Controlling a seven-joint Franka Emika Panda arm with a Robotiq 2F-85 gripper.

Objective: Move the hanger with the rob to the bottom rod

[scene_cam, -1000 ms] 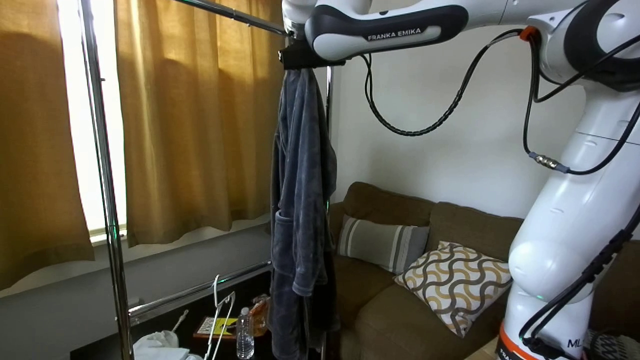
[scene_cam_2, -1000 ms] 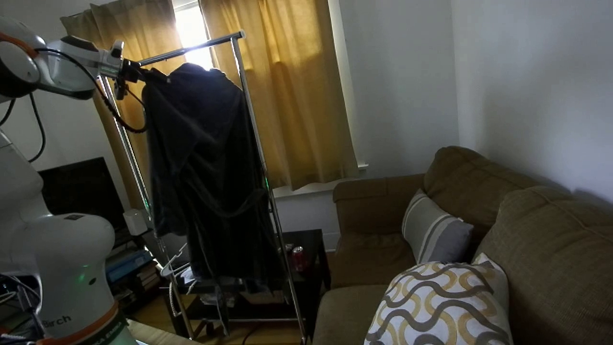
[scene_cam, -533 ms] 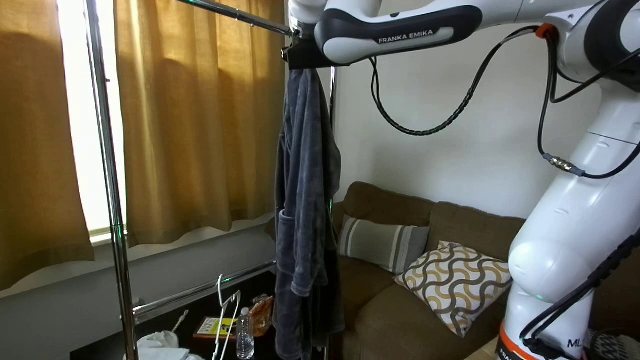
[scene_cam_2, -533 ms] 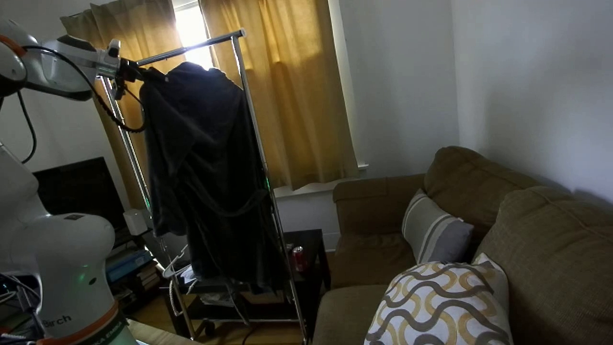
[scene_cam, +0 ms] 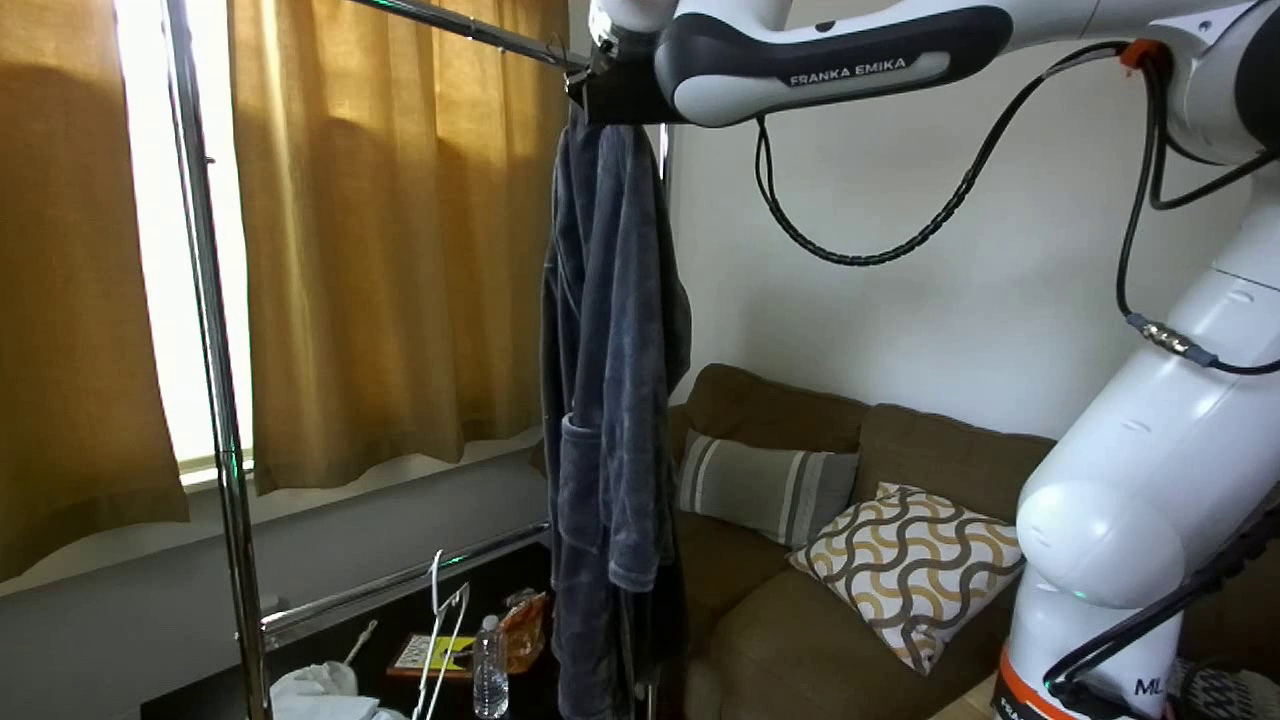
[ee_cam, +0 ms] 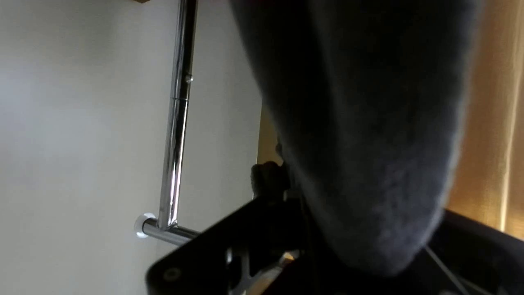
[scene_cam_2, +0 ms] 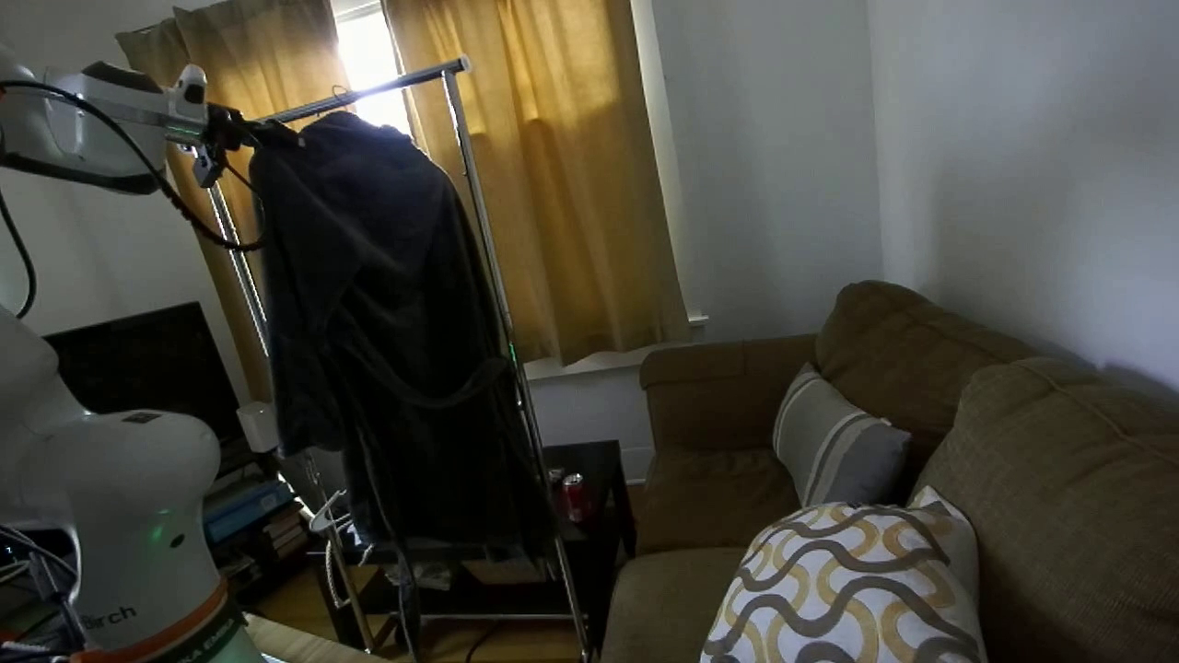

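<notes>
A dark grey robe (scene_cam: 620,340) hangs on a hanger at the rack's top rod (scene_cam: 470,28); in an exterior view it is a dark shape (scene_cam_2: 378,304). The thin hanger hook (scene_cam_2: 341,92) shows around the top rod's height; whether it touches the rod is unclear. The hanger body is hidden inside the robe. My gripper (scene_cam_2: 287,138) is at the robe's near shoulder and appears shut on it. In the wrist view the robe (ee_cam: 380,164) covers most of the fingers. The lower rod (scene_cam: 400,580) crosses the rack below, partly behind the robe.
White hangers (scene_cam: 440,640) hang near the lower rod. A water bottle (scene_cam: 490,670) and white cloth (scene_cam: 325,690) are on the dark low table. A red can (scene_cam_2: 574,497) stands behind the rack. Rack posts (scene_cam: 215,350) flank the robe. A brown sofa (scene_cam_2: 737,387) stands beside it.
My gripper has drawn back toward the robot base and slightly up, with the robe's shoulder moving along. The hanger hook now shows above the top rod, where it was not visible before.
</notes>
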